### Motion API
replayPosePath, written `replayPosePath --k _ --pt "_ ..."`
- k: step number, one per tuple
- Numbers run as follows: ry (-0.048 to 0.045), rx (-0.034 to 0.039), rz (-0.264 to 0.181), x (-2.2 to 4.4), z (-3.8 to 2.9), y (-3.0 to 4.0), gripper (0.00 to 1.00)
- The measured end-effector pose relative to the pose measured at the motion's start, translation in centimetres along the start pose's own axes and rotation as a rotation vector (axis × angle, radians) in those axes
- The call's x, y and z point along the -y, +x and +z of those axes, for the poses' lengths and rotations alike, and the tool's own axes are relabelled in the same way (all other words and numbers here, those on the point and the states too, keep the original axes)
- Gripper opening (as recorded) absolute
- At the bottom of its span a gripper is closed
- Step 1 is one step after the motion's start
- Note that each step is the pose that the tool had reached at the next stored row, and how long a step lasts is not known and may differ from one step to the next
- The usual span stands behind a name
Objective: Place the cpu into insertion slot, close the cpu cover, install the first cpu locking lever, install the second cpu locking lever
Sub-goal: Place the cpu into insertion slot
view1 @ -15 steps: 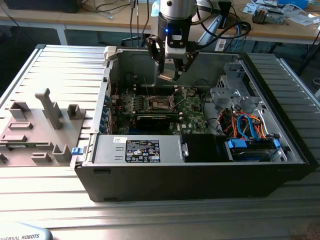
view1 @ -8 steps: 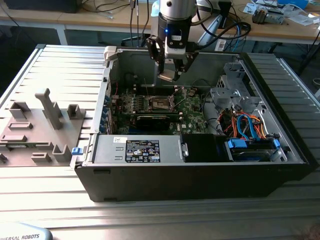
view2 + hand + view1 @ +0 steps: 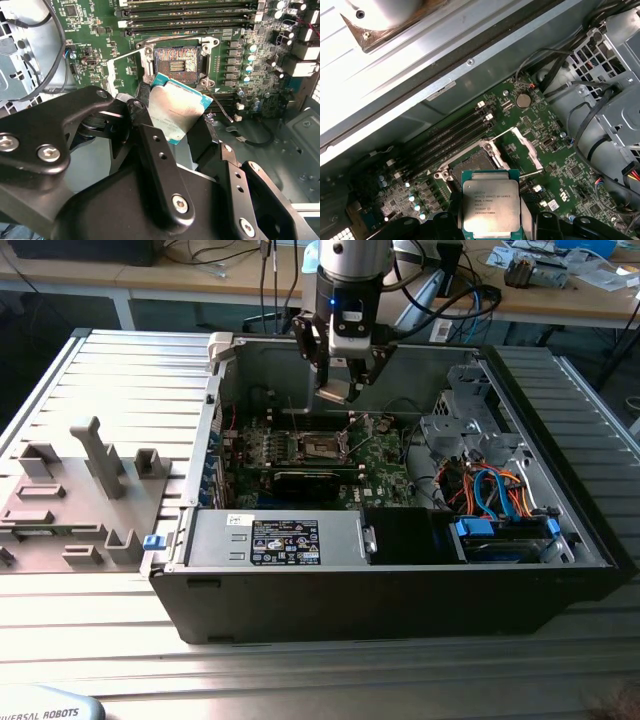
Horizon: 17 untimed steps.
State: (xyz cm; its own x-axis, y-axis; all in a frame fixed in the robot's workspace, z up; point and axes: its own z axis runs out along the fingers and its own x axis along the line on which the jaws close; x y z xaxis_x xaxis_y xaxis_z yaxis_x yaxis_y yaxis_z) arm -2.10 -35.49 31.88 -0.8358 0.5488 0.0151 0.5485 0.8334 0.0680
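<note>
My gripper [image 3: 338, 388] hangs over the open computer case, shut on the cpu [image 3: 334, 393] by two opposite edges. In both wrist views the cpu [image 3: 176, 107] [image 3: 491, 207] is a square chip with a silvery top and a teal rim, held between black fingers [image 3: 144, 111]. It is above and slightly to one side of the insertion slot [image 3: 176, 64] [image 3: 470, 162], a bare black socket on the green board [image 3: 322, 448]. The cpu cover [image 3: 125, 67] [image 3: 527, 147] is swung open beside the slot. A thin wire locking lever [image 3: 497, 135] stands raised.
Long black memory slots [image 3: 190, 12] run beside the socket. A drive cage [image 3: 460, 420] and coloured cables [image 3: 490, 485] fill the case's side at the exterior view's right. The power supply [image 3: 285, 540] lies in front. A grey fixture plate [image 3: 70, 500] sits outside.
</note>
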Motion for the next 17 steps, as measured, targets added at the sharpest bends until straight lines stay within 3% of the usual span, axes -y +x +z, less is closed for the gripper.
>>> replayPosePath --k 17 --pt "-0.0003 0.0013 0.018 0.01 0.17 0.00 0.54"
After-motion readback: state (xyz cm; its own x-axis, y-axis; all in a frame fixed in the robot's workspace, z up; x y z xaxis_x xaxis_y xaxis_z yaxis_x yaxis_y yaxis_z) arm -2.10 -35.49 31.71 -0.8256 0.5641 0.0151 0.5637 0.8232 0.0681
